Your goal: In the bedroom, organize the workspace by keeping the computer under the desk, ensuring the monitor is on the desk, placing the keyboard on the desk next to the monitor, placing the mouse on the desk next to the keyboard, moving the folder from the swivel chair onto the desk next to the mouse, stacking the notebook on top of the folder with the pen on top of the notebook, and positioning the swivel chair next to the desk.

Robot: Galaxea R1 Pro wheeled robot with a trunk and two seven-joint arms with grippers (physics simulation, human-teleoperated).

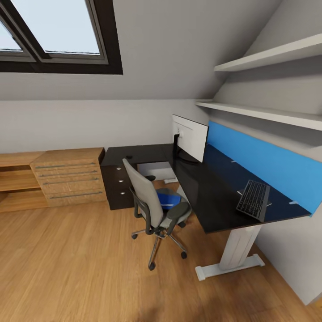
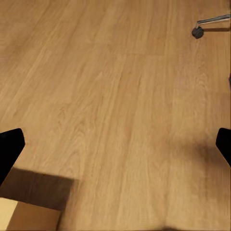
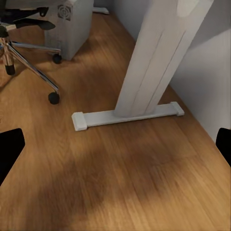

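Twice noted fingers set wide apart: on the left gripper (image 2: 115, 147), with dark fingertips (image 2: 9, 149) at opposite edges of its wrist view and nothing between them but wood plank floor (image 2: 110, 86); on the right gripper (image 3: 115, 147), likewise parted over bare planks and holding nothing.

From the head view, looked into the bedroom (image 1: 147, 120) under a sloped ceiling with a skylight (image 1: 53, 31). Found the desk (image 1: 210, 197) along the right wall, glossy black, backed by a blue panel (image 1: 264, 161). Saw the monitor (image 1: 192, 136) upright on the desk near its inner corner, pale back turned to the camera. Spotted the keyboard (image 1: 253, 200) flat on the desk toward its near end, well apart from the monitor; could not read the key legends, too small. Noticed a small dark spot (image 1: 129, 157) on the far wing of the desk; could not tell what.

Placed the swivel chair (image 1: 145, 194) just beside the desk, in the angle of the L, with the folder (image 1: 168, 199) lying blue on its seat.

Through the right wrist view, made out the computer (image 3: 72, 29) on the floor beyond the white desk leg (image 3: 154, 62), close to the chair's chrome base. Caught one castor (image 2: 197, 32) in the left wrist view.

Also took in a light wooden dresser (image 1: 67, 176) against the back wall and two shelves (image 1: 268, 56) above the desk.
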